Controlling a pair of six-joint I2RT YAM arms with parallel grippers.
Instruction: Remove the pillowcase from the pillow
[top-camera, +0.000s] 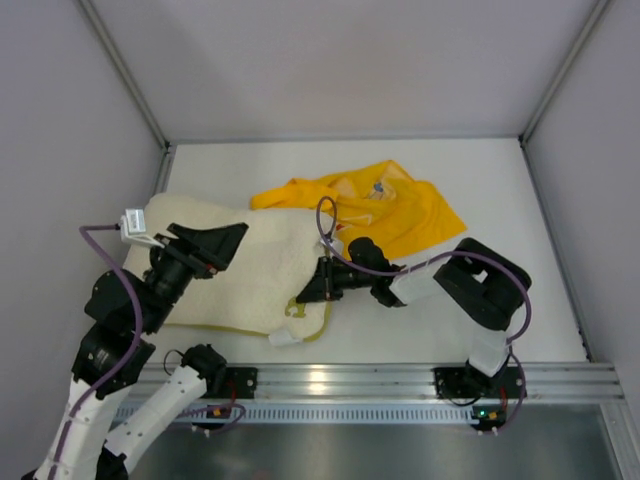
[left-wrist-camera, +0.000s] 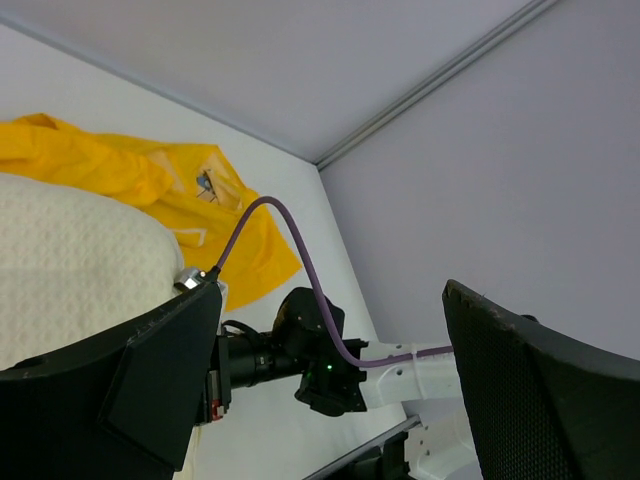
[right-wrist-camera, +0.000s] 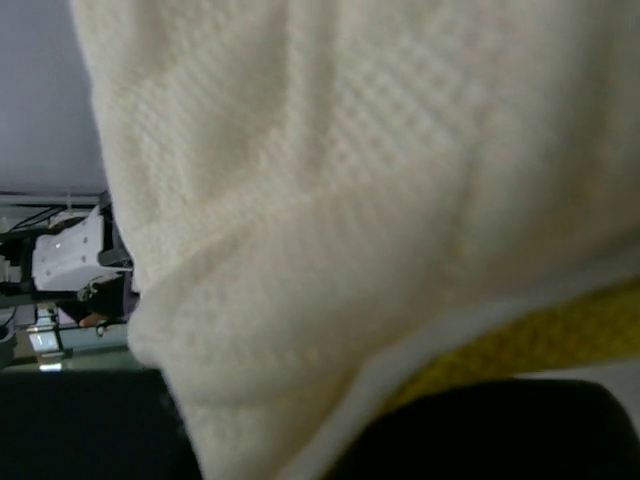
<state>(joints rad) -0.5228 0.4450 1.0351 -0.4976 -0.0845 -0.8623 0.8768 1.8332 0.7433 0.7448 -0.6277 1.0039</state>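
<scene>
The cream pillow (top-camera: 250, 275) lies on the left half of the table, out of its case. Behind and right of it the bright yellow pillowcase (top-camera: 400, 210) lies crumpled and flat. My left gripper (top-camera: 207, 243) hovers over the pillow's left part, wide open with nothing between its fingers. From the left wrist, the left gripper (left-wrist-camera: 325, 330) frames the pillow (left-wrist-camera: 70, 270) and the pillowcase (left-wrist-camera: 150, 180). My right gripper (top-camera: 312, 284) is shut on the pillow's right edge. The pillow (right-wrist-camera: 350, 200) fills the right wrist view and runs down between the dark fingers (right-wrist-camera: 480, 430).
A small white tag (top-camera: 283, 340) sticks out at the pillow's near right corner. An aluminium rail (top-camera: 330, 380) runs along the front edge. Grey walls (top-camera: 70, 130) close in the table on the left, back and right.
</scene>
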